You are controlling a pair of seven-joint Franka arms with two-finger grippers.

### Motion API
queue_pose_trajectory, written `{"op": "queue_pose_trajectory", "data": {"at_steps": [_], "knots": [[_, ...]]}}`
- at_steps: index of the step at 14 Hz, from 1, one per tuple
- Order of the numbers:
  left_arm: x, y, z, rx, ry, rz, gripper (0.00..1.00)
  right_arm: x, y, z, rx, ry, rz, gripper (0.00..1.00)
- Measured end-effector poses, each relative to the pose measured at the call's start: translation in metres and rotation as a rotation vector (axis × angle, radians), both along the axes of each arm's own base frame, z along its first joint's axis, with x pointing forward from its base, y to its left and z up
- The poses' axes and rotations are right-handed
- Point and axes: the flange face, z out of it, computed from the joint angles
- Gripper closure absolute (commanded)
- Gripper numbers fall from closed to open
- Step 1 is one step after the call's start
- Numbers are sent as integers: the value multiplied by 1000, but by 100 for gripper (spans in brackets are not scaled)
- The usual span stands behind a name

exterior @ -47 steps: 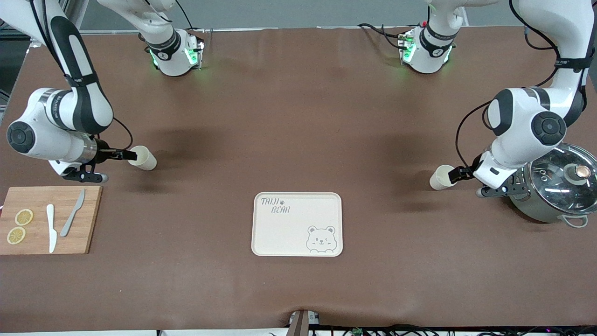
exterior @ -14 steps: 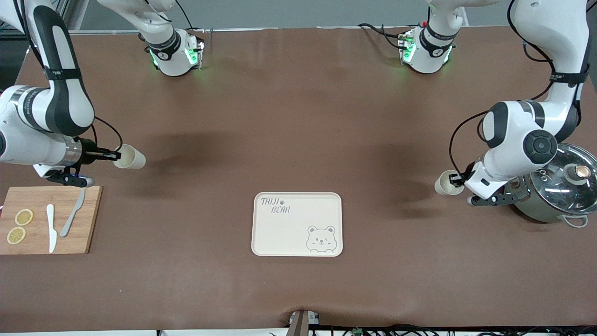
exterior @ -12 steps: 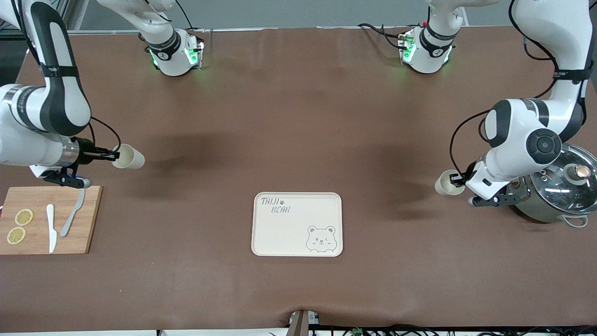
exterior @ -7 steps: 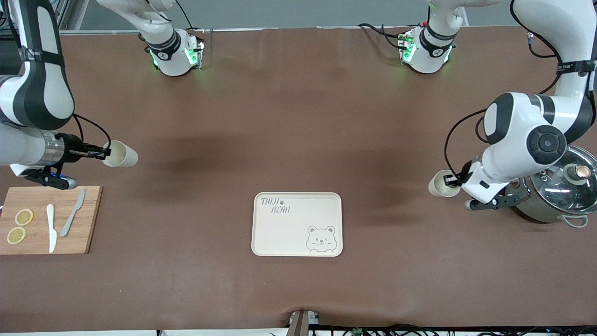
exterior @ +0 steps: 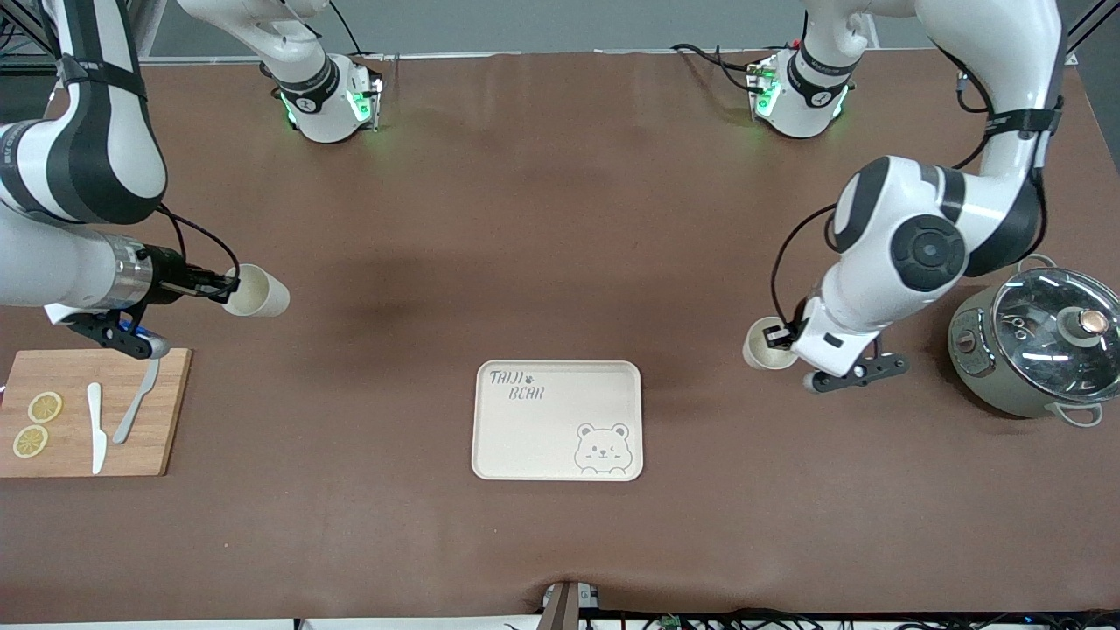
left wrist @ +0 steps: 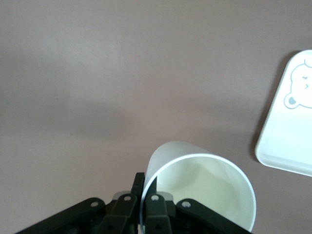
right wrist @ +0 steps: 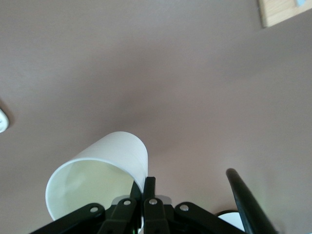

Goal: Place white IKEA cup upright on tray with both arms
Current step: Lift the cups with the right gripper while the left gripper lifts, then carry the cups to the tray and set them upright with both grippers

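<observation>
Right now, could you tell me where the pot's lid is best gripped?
Probably by its knob, from straight above: the lid sits flat on the pot, and its glass dome looks too wide for two fingers.

The front view looks down on me from high across the table (exterior: 560,219), facing my two bases along its top edge. My left wrist camera sits close above my left gripper (left wrist: 142,202), aimed down at the tabletop; it shares a corner of the tray (left wrist: 290,131) with the front view (exterior: 557,420). My right wrist camera looks down past my right gripper (right wrist: 142,197) and shares the cutting board (right wrist: 285,10) corner.
</observation>
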Motion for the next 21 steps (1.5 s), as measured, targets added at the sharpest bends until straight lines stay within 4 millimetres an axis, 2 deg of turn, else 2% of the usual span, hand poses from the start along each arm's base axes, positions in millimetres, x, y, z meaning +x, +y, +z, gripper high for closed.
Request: {"op": "queue_pose_trajectory", "data": {"at_steps": [2, 5, 9, 11, 13, 16, 17, 19, 21], "knots": [[-5, -17, -14, 8, 21, 17, 100, 0, 14, 1, 5, 1, -31, 100], [-11, -40, -31, 18, 43, 48, 100, 1, 53, 2, -10, -11, -88, 100], [-1, -73, -30, 8, 18, 124, 100, 6, 98, -9, -22, -33, -169, 100], [4, -83, -34, 5, 15, 152, 100, 12, 116, -18, -24, -55, -213, 100], [8, -93, -44, 5, 20, 177, 100, 17, 142, -29, -22, -81, -282, 100], [8, -128, -56, -1, 16, 214, 100, 20, 203, -51, -1, -119, -425, 100], [10, -137, -59, -9, 7, 226, 100, 19, 217, -60, 3, -115, -458, 100], [16, -152, -68, -36, -23, 255, 100, 18, 231, -74, -2, -99, -496, 100], [18, -169, -86, -74, -63, 285, 100, 20, 239, -83, -1, -103, -556, 100]]}}
